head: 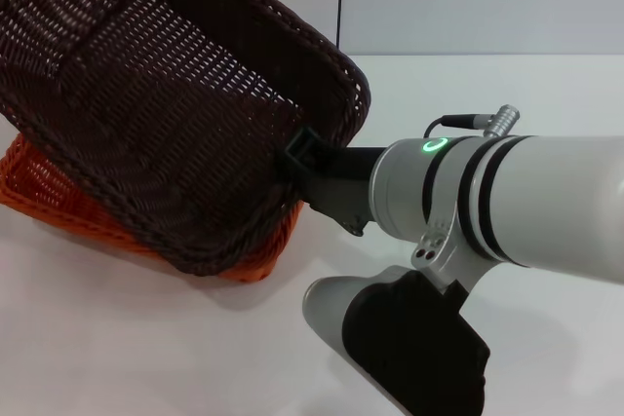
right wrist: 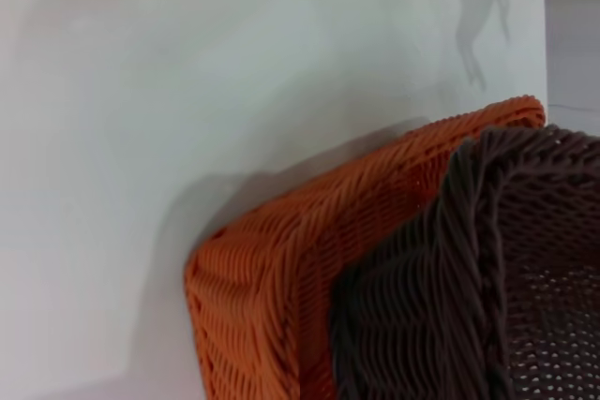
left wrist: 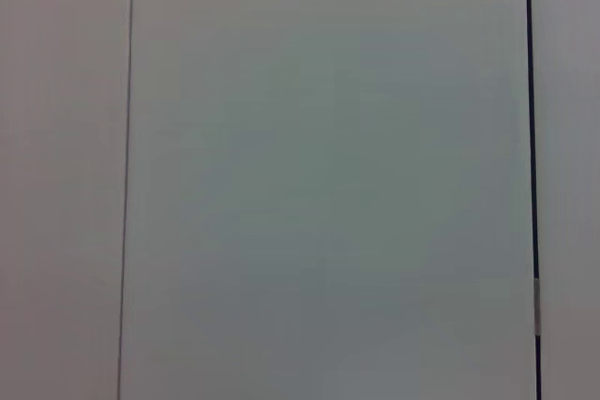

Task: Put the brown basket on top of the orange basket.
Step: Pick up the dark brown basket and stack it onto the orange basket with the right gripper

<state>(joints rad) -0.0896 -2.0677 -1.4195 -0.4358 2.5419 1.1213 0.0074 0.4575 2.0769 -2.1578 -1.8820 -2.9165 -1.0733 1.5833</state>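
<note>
The brown basket (head: 166,94) hangs tilted in the air at the left of the head view, its open side turned toward me and its low corner inside the orange basket (head: 58,197). The orange basket rests on the white table beneath it, mostly covered. My right gripper (head: 304,155) reaches in from the right and is shut on the brown basket's right rim. The right wrist view shows the orange basket's (right wrist: 281,269) woven side with the brown basket (right wrist: 441,306) overlapping it. The left gripper is out of view.
The white table (head: 146,338) stretches around the baskets, with a pale wall behind. My right forearm (head: 526,192) and its dark elbow cover (head: 409,348) fill the lower right. The left wrist view holds only a pale panel (left wrist: 319,175).
</note>
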